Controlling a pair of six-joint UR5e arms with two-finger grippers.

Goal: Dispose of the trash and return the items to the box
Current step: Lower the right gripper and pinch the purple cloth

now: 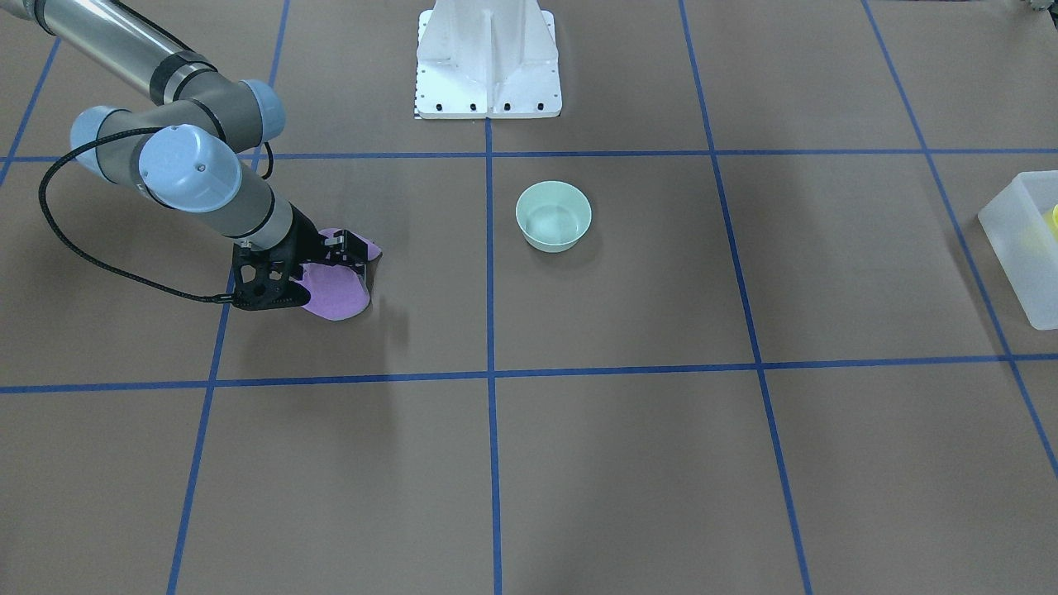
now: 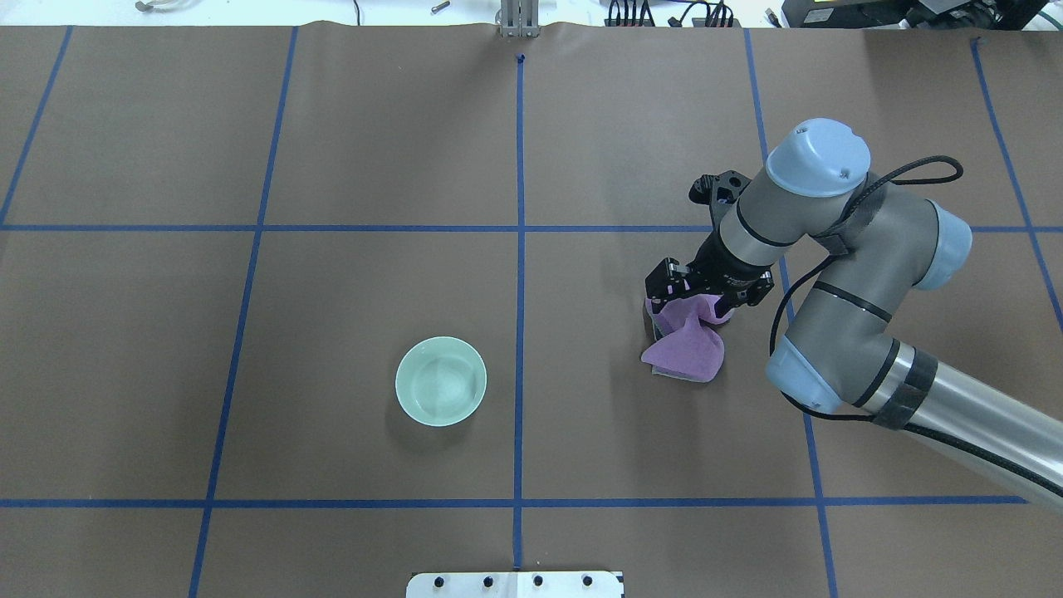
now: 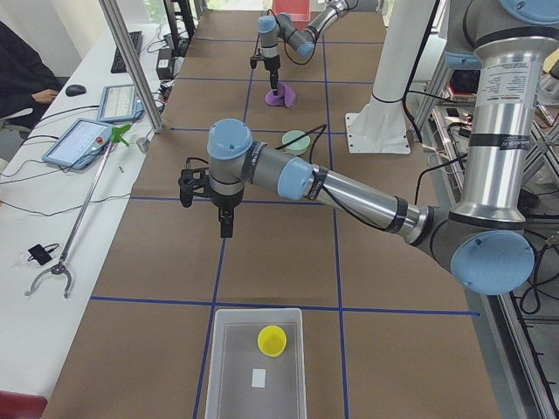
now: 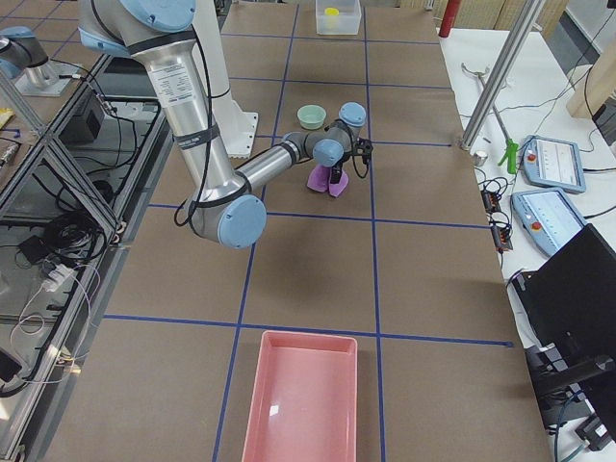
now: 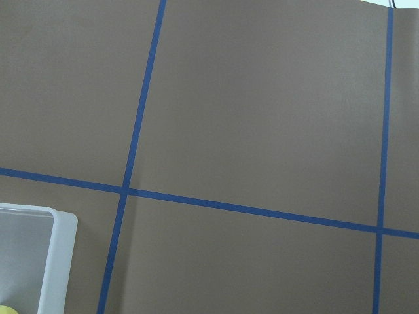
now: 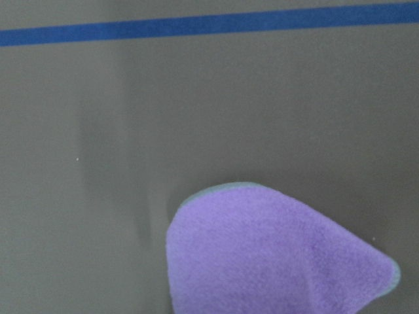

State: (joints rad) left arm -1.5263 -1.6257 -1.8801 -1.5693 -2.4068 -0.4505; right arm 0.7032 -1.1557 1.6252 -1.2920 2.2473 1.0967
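The pale mint-green bowl (image 1: 553,216) (image 2: 440,381) stands empty and upright near the table's middle. The yellow cup (image 3: 272,340) lies inside the frosted-white box (image 3: 258,367) (image 1: 1025,248) at the table's end on my left. My right gripper (image 2: 696,301) (image 1: 347,254) is open at a purple cloth (image 2: 688,349) (image 1: 335,291), which stands peaked up, its lower edge on the table. The cloth fills the bottom of the right wrist view (image 6: 275,255). My left gripper (image 3: 226,229) hangs above bare table between the bowl and the box; I cannot tell whether it is open.
A pink tray (image 4: 298,404) lies at the table's end on my right. The white robot pedestal (image 1: 488,62) stands at the table's back middle. The left wrist view shows a corner of the box (image 5: 39,261) and blue tape lines.
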